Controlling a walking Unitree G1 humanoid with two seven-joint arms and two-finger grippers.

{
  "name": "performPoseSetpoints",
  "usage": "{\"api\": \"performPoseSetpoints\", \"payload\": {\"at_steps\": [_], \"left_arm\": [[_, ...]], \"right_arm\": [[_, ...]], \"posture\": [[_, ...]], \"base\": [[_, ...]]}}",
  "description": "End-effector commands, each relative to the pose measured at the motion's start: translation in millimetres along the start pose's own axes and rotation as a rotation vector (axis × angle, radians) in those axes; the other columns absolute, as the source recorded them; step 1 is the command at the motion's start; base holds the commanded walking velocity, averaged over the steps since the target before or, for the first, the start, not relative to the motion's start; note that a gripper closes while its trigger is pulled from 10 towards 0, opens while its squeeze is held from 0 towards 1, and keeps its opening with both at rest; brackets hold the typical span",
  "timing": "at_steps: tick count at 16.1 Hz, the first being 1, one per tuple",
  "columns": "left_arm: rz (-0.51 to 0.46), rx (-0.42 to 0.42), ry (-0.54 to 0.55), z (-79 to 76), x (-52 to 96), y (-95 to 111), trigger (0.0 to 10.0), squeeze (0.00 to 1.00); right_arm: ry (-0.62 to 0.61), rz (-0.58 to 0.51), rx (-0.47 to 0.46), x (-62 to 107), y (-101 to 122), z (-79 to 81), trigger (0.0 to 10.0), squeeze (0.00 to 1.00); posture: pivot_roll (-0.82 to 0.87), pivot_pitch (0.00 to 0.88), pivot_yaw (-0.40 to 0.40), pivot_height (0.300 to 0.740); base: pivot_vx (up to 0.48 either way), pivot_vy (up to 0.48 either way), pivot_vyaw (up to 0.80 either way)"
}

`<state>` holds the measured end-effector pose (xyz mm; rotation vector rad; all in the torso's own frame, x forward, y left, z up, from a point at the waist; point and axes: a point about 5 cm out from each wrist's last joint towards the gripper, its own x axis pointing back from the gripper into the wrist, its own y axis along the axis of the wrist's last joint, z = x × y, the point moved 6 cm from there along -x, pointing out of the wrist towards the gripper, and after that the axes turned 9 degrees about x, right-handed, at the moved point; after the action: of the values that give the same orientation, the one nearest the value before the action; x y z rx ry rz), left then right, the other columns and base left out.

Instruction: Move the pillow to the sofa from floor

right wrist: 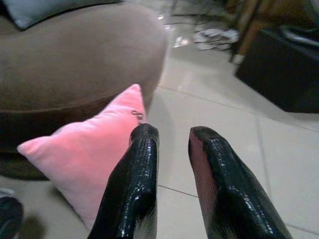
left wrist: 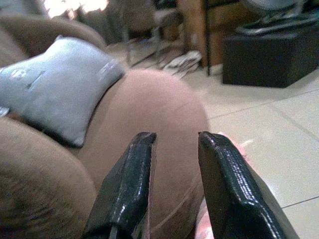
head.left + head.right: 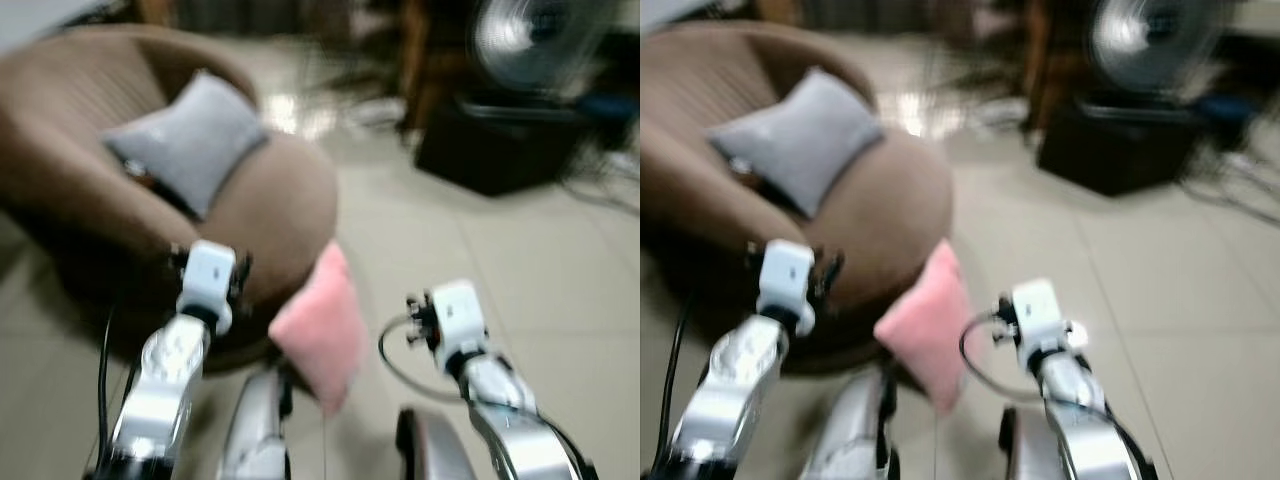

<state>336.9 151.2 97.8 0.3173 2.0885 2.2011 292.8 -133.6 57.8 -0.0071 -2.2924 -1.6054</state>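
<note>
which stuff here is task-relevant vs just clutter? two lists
Job:
- pink pillow, on the floor, leaning against the sofa's base
- brown sofa, the target
- left pincer, open, in front of the sofa
- right pincer, open, just short of the pink pillow

Lying about:
- grey pillow, already on the sofa seat
- black box on the floor
- fan above it

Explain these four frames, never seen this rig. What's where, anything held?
It's a humanoid robot. Two pictures come from its head cameras looking down; two from cameras on its wrists, looking along each hand's black fingers. The left hand hovers open in front of the brown sofa, where a grey pillow lies. The right hand is open near the pink pillow, which stands on the tiled floor leaning against the sofa. Nothing is held. A fan stands behind.
</note>
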Motion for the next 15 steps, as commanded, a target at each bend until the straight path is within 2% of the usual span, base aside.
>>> {"api": "performPoseSetpoints", "payload": {"at_steps": [1,2,3,4,7,14,15], "left_arm": [[-0.006,0.002,-0.007,-2.3,-0.9,1,10.0,0.0],[0.022,0.064,-0.007,-1.9,-1.1,-6,10.0,0.0],[0.045,0.078,-0.01,-1.4,-1.2,-12,10.0,0.25],[0.051,0.086,-0.02,-2.5,-1.4,-13,10.0,1.0],[0.052,0.084,-0.029,-3.2,-3.1,-15,10.0,1.0],[0.052,0.093,-0.021,-0.7,-5.7,-18,10.0,1.0],[0.052,0.092,-0.018,0.5,-5.9,-18,10.0,1.0]], "right_arm": [[-0.013,-0.02,-0.007,-0.8,4,-5.5,10.0,0.0],[-0.023,-0.056,-0.058,-0.8,5,-6.5,10.0,0.0],[-0.007,-0.05,-0.004,0.5,-1,-5.3,10.0,0.15],[0.006,-0.051,0.002,1.9,-3,-3.4,10.0,1.0],[0.007,-0.06,-0.028,3.4,-5,-1.4,10.0,1.0],[0.001,-0.058,-0.011,-0.8,-7,-2.2,10.0,1.0],[0.009,-0.057,-0.009,-1.9,-8,-1.5,10.0,1.0]], "posture": [[-0.04,0.048,0.037,0.586],[-0.04,0.045,0.039,0.586],[-0.04,0.046,0.038,0.586],[-0.04,0.045,0.038,0.586],[-0.04,0.046,0.038,0.586],[-0.04,0.046,0.04,0.586],[-0.04,0.046,0.04,0.586]], "base": [[0.0,0.0,0.0],[0.0,0.0,0.0],[0.0,0.0,0.0],[0.0,0.0,0.0],[0.084,0.0,0.0],[0.338,0.0,0.0],[0.352,0.0,-0.55]]}}
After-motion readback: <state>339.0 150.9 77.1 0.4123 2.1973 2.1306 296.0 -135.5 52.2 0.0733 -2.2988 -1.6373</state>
